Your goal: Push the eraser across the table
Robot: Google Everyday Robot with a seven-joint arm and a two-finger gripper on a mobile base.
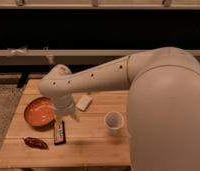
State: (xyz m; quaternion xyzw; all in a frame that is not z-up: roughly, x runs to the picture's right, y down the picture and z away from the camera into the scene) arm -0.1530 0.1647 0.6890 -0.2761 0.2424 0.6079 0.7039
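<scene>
The plank table [93,146] stands before dark shelves [93,30]. The gripper [63,118] is well above the eraser; I cannot tell its state.

the gripper [63,119] sits well above the table [88,142] and the eraser [59,133], mostly hidden under the white arm [93,77]. the arm hides a bit of the rim of the orange bowl [38,111]. the robot's big body [168,115] covers one end of the table. the eraser's marks are too small to read.
</scene>
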